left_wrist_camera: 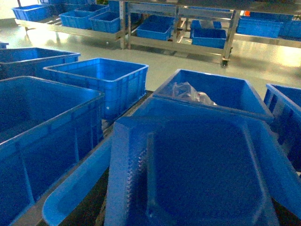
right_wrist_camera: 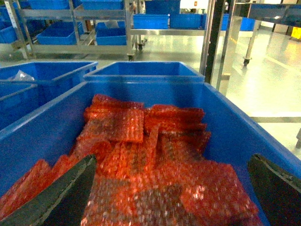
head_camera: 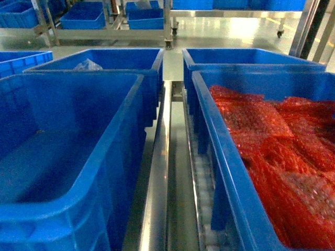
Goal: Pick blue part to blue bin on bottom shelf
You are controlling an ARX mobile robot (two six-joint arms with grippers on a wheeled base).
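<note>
the large bright-blue plastic crate with a smooth inside [head_camera: 63,151] runs off the head view's left and bottom edges, so its near wall is unseen. the like crate of red bubble-wrap bags [head_camera: 230,172] is cut by the right and bottom edges. in the right wrist view only two dark fingers [right_wrist_camera: 61,197] of the right gripper [right_wrist_camera: 169,207] show, bases cut off below. the crumpled clear plastic [left_wrist_camera: 190,92] is too blurred to identify.
</note>
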